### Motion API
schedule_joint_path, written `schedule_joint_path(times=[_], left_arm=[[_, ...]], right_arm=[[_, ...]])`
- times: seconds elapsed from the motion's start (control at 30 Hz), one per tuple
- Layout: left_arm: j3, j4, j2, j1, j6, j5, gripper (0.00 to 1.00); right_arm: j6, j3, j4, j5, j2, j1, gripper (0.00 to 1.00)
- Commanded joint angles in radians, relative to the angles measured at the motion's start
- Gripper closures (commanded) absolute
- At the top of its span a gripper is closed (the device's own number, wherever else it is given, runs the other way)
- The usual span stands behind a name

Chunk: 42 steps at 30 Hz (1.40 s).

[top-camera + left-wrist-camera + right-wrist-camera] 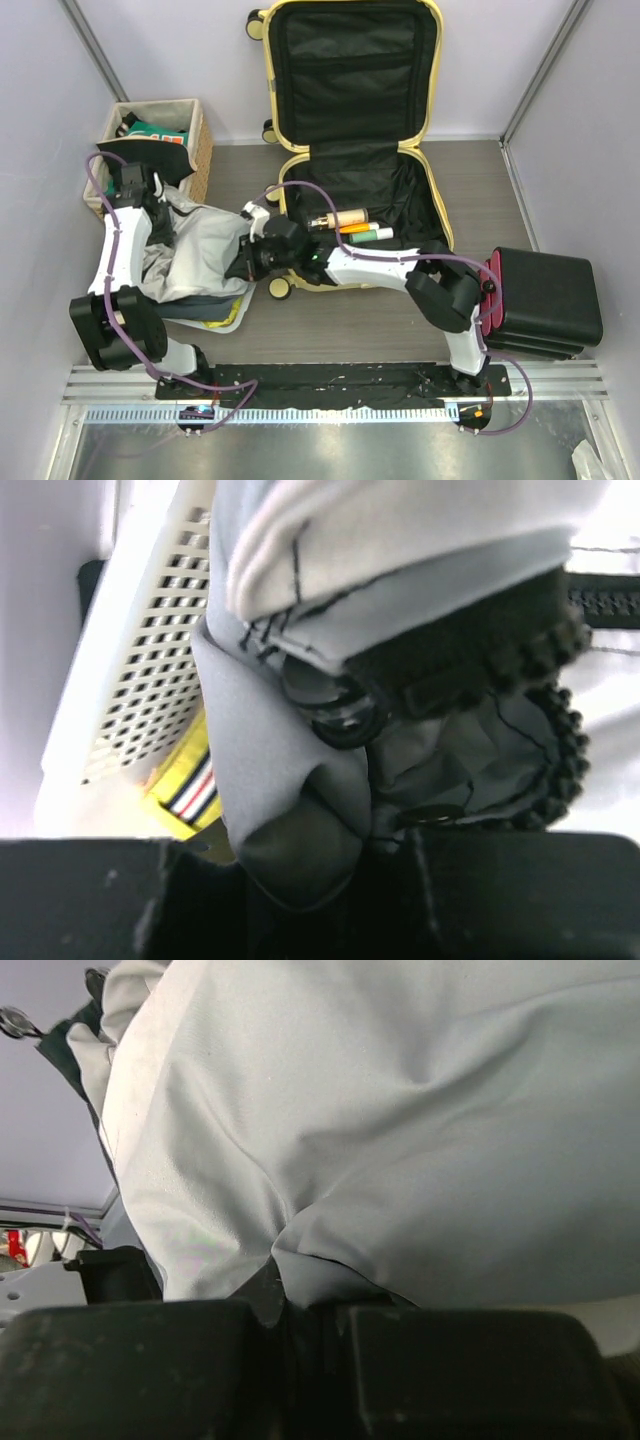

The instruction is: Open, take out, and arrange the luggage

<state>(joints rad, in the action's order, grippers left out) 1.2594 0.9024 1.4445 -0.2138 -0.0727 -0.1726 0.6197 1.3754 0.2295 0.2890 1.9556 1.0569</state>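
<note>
The pale-yellow luggage (268, 90) lies open at the back middle, lid leaning on the wall, black lining showing. A tan bottle (350, 218) and two tubes (368, 234) lie in its lower half. To its left, a crumpled grey jacket (200, 250) is held by both arms. My left gripper (160, 205) is shut on a fold of the jacket (270, 770) beside its black zipper (560, 680), jaws (390, 850) pinching cloth. My right gripper (243, 262) is shut on the jacket's right edge, where pale cloth (400, 1140) bunches between the jaws (305, 1310).
A wicker basket (195, 140) with packets stands at the back left. A black hard case (545, 300) with a red edge sits at the right. A white perforated tray (130, 650) lies under the jacket, with a yellow striped item (185, 785) beside it.
</note>
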Motion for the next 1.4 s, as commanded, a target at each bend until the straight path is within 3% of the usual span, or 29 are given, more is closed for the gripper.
schedule_joint_path(times=[0.0, 0.33, 0.37, 0.4, 0.47, 0.5, 0.53, 0.6, 0.63, 0.7, 0.83, 0.87, 0.9, 1.0, 1.07, 1.23, 1.37], left_arm=[[0.038, -0.132, 0.036, -0.048, 0.042, -0.126, 1.00], [0.077, -0.045, 0.192, -0.072, 0.008, -0.090, 1.00], [0.083, -0.048, 0.186, -0.073, 0.002, -0.093, 1.00], [0.083, -0.054, 0.159, -0.073, 0.001, -0.094, 0.98], [0.086, -0.072, 0.120, -0.073, -0.010, -0.097, 0.74], [0.087, -0.077, 0.072, -0.073, -0.013, -0.097, 0.62], [0.090, -0.092, 0.047, -0.075, -0.018, -0.113, 0.38], [0.092, -0.112, -0.007, -0.073, -0.027, -0.163, 0.20], [0.094, -0.131, -0.053, -0.073, -0.030, -0.267, 0.07], [0.098, -0.143, -0.091, -0.087, -0.027, -0.333, 0.00], [0.077, -0.168, -0.202, -0.111, -0.048, -0.363, 0.00], [0.058, -0.178, -0.261, -0.111, -0.062, -0.328, 0.00], [0.040, -0.203, -0.292, -0.111, -0.084, -0.294, 0.00], [-0.099, -0.316, -0.409, -0.111, -0.232, -0.033, 0.00], [-0.274, -0.403, -0.469, -0.111, -0.370, 0.076, 0.00], [-0.583, -0.690, -0.444, -0.114, -0.582, 0.166, 0.00], [-0.667, -0.789, -0.323, -0.118, -0.602, 0.196, 0.01]], right_arm=[[-0.069, 0.093, -0.139, 0.029, 0.049, 0.074, 0.99], [-0.133, 0.099, -0.264, -0.177, 0.049, 0.138, 0.98], [-0.144, 0.099, -0.274, -0.183, 0.037, 0.140, 0.94], [-0.152, 0.102, -0.283, -0.182, 0.022, 0.140, 0.81], [-0.181, 0.106, -0.306, -0.160, -0.024, 0.140, 0.64], [-0.192, 0.116, -0.315, -0.153, -0.040, 0.140, 0.48], [-0.201, 0.122, -0.324, -0.143, -0.079, 0.140, 0.41], [-0.235, 0.143, -0.363, -0.132, -0.115, 0.140, 0.28], [-0.248, 0.152, -0.401, -0.140, -0.138, 0.140, 0.25], [-0.288, 0.172, -0.433, -0.189, -0.196, 0.140, 0.22], [-0.353, 0.177, -0.457, -0.267, -0.264, 0.140, 0.25], [-0.363, 0.185, -0.455, -0.275, -0.248, 0.138, 0.38], [-0.389, 0.220, -0.458, -0.278, -0.230, 0.134, 0.42], [-0.422, 0.324, -0.452, -0.257, -0.106, 0.120, 0.48], [-0.425, 0.420, -0.444, -0.219, -0.029, 0.103, 0.48], [-0.361, 0.553, -0.488, -0.130, 0.247, 0.091, 0.48], [-0.284, 0.449, -0.470, -0.131, 0.316, 0.106, 0.49]])
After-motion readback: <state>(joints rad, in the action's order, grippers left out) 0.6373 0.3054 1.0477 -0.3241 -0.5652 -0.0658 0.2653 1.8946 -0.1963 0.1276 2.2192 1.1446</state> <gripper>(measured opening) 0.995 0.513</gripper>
